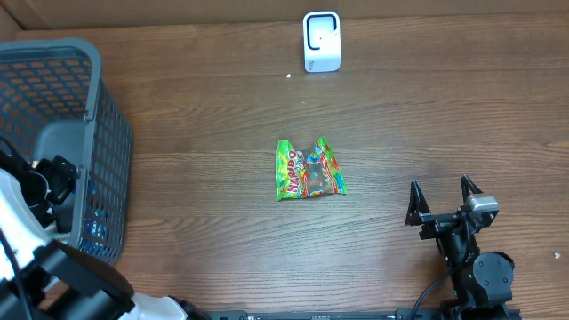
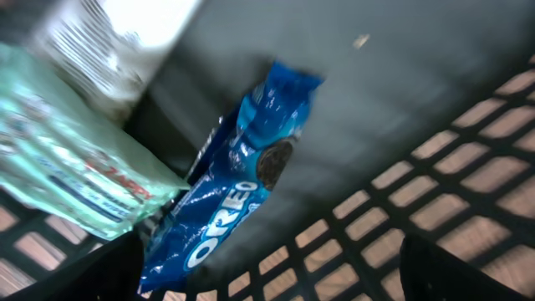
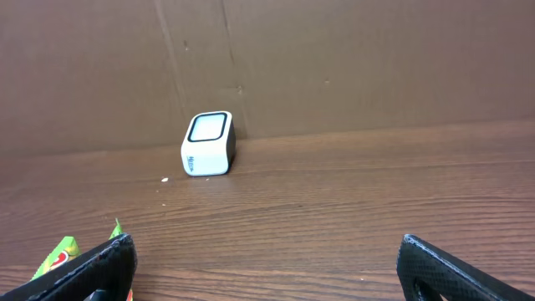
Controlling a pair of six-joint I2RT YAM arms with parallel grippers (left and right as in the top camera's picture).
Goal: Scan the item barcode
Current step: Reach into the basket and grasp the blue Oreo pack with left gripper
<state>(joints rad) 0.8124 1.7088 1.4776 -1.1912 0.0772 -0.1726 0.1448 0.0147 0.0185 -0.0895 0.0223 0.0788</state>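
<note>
Two pairs of jaws apart and empty: with left gripper [image 2: 276, 280] down in basket [image 1: 100, 116] at 9 o'clock, over Oreo packet [image 2: 226, 192] (long axis 1 to 7 o'clock in wrist view), favours left over right gripper [image 1: 440, 191] at 3 o'clock.

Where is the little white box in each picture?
Overhead: the white scanner box sits at the top edge, right of the middle.
Left wrist: not in it; this view looks into the basket at an Oreo pack.
Right wrist: the box stands left of the middle, by the cardboard wall.
Shared landmark: the gummy bag, centre overhead, peeks in at the right wrist's bottom left.
</note>
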